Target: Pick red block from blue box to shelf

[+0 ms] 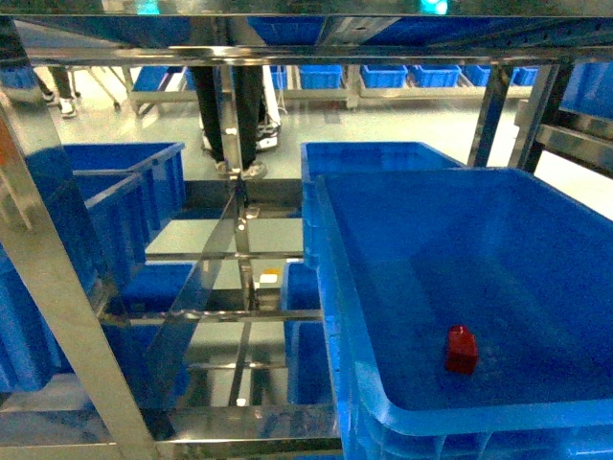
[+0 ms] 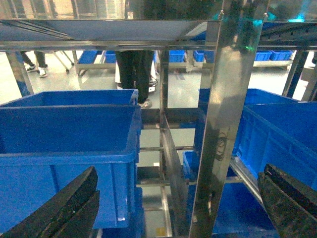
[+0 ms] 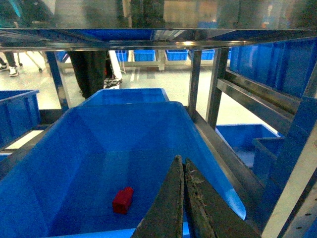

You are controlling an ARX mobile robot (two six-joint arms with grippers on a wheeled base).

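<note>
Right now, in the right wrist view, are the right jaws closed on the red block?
No, the red block lies free on the blue box floor, apart from the shut jaws.

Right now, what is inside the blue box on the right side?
Only the red block lies inside the blue box, on its floor near the front wall. The right claw, shut and above the box, hides part of the floor in the wrist view.

The blue box [image 1: 536,412] stands open-topped, its floor bare all around the red block [image 1: 461,349], so a hand can drop in from above. The shelf [image 1: 67,316] hems it in: a steel rail crosses overhead, uprights flank both sides, and a darker crate [image 1: 378,155] stands just behind.
</note>
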